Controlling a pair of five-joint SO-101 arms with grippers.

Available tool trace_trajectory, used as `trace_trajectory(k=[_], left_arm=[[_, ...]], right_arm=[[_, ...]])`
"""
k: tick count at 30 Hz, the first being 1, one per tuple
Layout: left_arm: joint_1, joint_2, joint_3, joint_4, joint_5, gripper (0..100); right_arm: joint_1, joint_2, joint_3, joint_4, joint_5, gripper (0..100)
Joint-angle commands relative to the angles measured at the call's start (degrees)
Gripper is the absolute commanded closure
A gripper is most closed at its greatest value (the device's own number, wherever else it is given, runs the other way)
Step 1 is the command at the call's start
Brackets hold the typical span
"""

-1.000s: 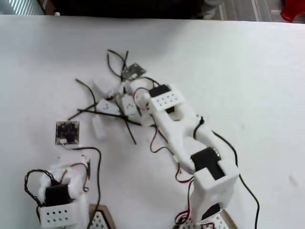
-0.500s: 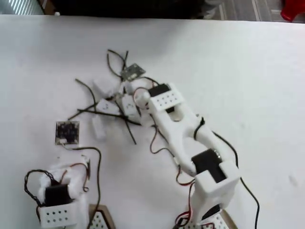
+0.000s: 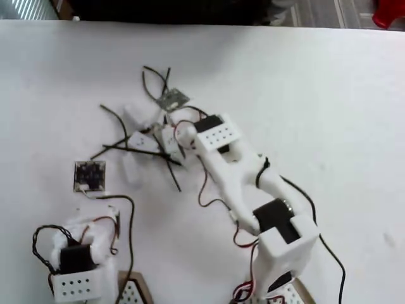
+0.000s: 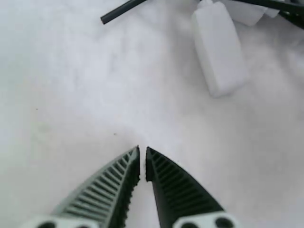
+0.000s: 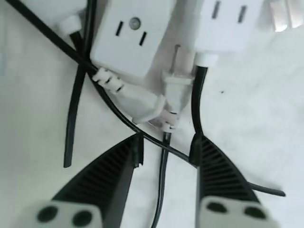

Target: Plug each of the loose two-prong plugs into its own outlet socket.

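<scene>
In the right wrist view my right gripper is open just above a tangle of cords. A small white two-prong plug lies just ahead of the gap, its black cable running back between the fingers. Beside it lies a second white plug under a white outlet socket. Another socket lies alongside. From above, the right arm stretches to the plug cluster. My left gripper is shut on nothing over bare table, with a white socket block farther ahead.
A small black square board lies left of the cluster and a little circuit board behind it. Black cables fan out from the cluster. The left arm sits at the front left corner. Wide white tabletop spreads right.
The right arm has pushed a little forward and left into the cluster, and the small circuit board has shifted slightly left. The left arm has kept still.
</scene>
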Motion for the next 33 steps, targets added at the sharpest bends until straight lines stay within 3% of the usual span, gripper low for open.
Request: trace_trajectory(k=[1, 17, 29, 33], left_arm=[[0.84, -0.22, -0.18, -0.53, -0.53, 95], [0.84, -0.22, -0.18, -0.53, -0.53, 95], [0.84, -0.22, -0.18, -0.53, -0.53, 95], [0.84, -0.22, -0.18, -0.53, -0.53, 95]], right_arm=[[1.63, 0.22, -0.97, -0.84, -0.35, 82.6], [-0.31, 4.79, -2.20, -5.67, -0.35, 88.6], [0.57, 14.99, -14.15, 1.36, -0.26, 89.2], [0.57, 16.22, -15.82, 3.56, -0.09, 98.7]])
